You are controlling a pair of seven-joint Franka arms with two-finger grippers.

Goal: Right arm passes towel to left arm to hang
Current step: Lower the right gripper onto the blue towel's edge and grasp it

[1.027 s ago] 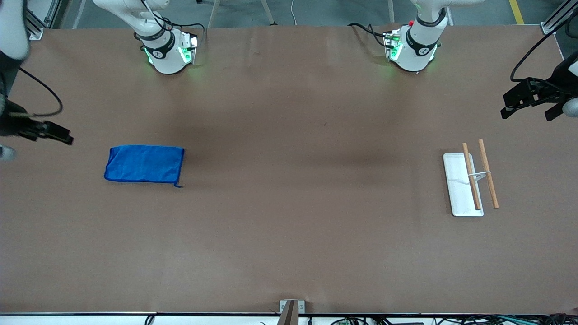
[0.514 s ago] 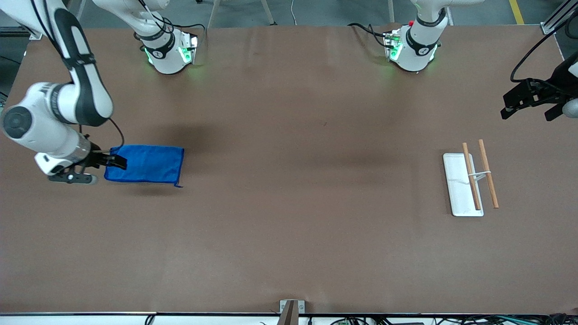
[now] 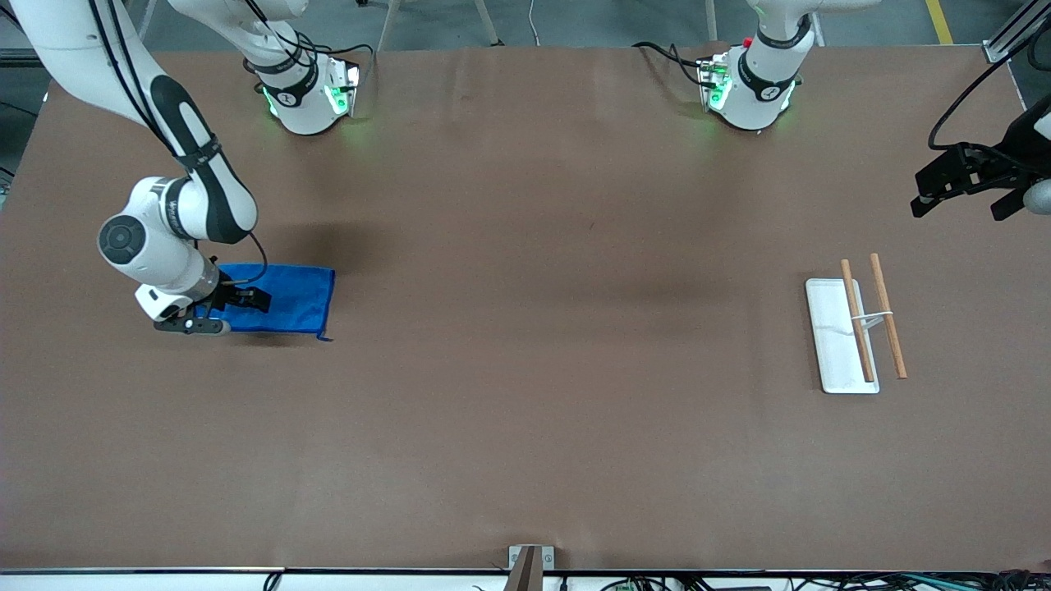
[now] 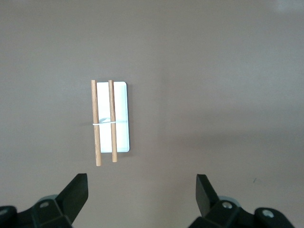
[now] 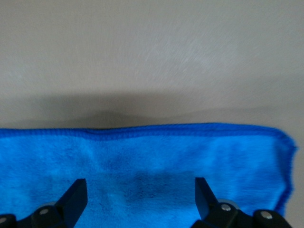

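The blue towel (image 3: 287,297) lies flat on the brown table near the right arm's end. My right gripper (image 3: 238,302) hangs low over the towel's end nearest the table's edge, its jaws open. In the right wrist view the towel (image 5: 142,161) fills the lower part, its hemmed edge across the middle, and the open right gripper (image 5: 140,194) has both fingers spread wide over the cloth. My left gripper (image 3: 965,185) is held up at the left arm's end of the table, open and empty. In the left wrist view the left gripper (image 4: 141,192) shows open over the table, with a white tray with two wooden rods on it.
A white tray with two wooden rods, a small rack (image 3: 854,328), lies on the table toward the left arm's end; it also shows in the left wrist view (image 4: 110,118). Both arm bases stand along the table's edge farthest from the camera.
My right arm has swung in from the table's end and come down over the towel's end. The towel has not moved. The left arm has not moved.
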